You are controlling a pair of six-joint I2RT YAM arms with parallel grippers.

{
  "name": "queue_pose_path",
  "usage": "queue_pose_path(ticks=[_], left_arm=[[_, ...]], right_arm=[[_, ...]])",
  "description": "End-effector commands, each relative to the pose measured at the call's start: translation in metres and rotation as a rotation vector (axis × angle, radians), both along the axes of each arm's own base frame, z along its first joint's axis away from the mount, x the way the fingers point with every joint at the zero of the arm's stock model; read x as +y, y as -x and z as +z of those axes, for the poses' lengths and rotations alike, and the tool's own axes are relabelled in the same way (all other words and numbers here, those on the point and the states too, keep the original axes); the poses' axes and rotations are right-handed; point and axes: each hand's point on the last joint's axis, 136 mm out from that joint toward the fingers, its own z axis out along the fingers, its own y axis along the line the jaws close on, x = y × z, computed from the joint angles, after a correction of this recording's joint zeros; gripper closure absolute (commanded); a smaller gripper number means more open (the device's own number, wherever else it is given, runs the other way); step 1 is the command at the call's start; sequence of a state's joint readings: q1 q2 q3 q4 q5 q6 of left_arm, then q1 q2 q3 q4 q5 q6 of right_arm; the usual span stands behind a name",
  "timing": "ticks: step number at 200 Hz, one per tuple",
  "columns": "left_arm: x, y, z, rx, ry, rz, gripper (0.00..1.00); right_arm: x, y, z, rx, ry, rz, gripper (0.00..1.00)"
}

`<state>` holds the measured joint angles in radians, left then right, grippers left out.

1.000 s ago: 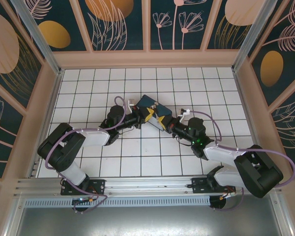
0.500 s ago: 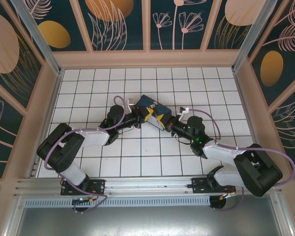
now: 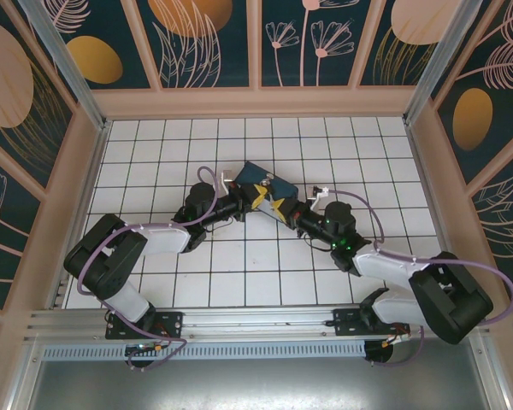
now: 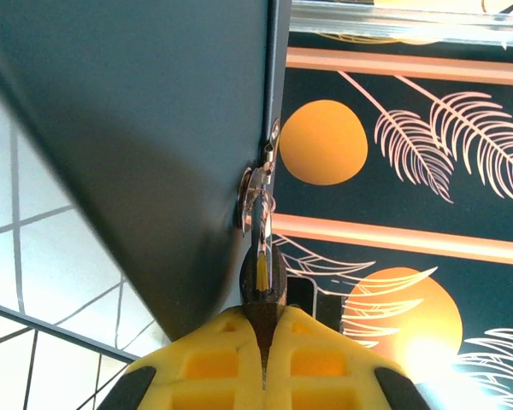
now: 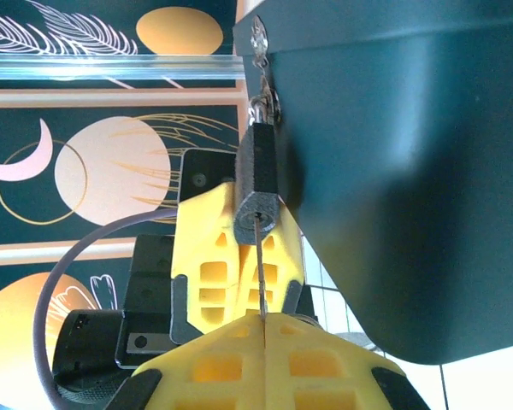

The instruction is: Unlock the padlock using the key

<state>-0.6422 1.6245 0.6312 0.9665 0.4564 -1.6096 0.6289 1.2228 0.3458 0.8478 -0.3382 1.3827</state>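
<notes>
Right end effector (image 5: 263, 318): jaws pinched narrow on the key (image 5: 261, 266), with the thin blade standing straight out past the fingertips. The blade tip meets the keyhole in the end face of the padlock (image 5: 256, 175); I cannot tell how deep it sits. Key axis and padlock long axis lie on 1 line, dead ahead of this end effector.

Left end effector (image 4: 263, 314): jaws closed on the padlock body from the opposite side. The shackle (image 4: 258, 192) lies beyond the tips, looped through the hasp on the box (image 4: 154, 128).

Padlock location: hanging at the box's edge between the 2 end effectors, about mid-tabletop (image 3: 154, 154) in the top view.

Judgement: this is the key-in-lock step. The next move likely calls for the right wrist to twist about the key axis while the left braces the body. The right arm is the one placed to turn. Risk: off-axis tilt could bend the thin blade or let it slip.
</notes>
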Motion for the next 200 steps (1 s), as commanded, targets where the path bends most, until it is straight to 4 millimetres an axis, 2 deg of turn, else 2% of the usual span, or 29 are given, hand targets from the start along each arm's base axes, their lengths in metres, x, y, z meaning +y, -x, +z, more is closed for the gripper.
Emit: queue_pose_path(ticks=[1,18,71,134,200], left_arm=[[-0.017,0.024,0.033,-0.115,0.066,-0.133,1.0],[-0.018,0.025,0.036,-0.134,0.06,-0.148,1.0],[-0.02,0.026,0.042,-0.135,0.088,-0.159,1.0],[-0.015,0.023,0.043,-0.117,0.103,-0.113,1.0],[-0.012,0.026,0.042,-0.117,0.111,-0.11,1.0]], right_arm=[[-0.018,-0.01,0.011,-0.072,0.012,-0.08,1.0],[-0.02,-0.008,0.017,-0.101,0.013,-0.055,1.0],[-0.007,-0.005,0.011,-0.065,-0.022,0.028,1.0],[-0.008,-0.006,0.024,-0.043,-0.117,-0.041,1.0],[-0.007,-0.008,0.012,-0.006,-0.086,-0.058,0.99]])
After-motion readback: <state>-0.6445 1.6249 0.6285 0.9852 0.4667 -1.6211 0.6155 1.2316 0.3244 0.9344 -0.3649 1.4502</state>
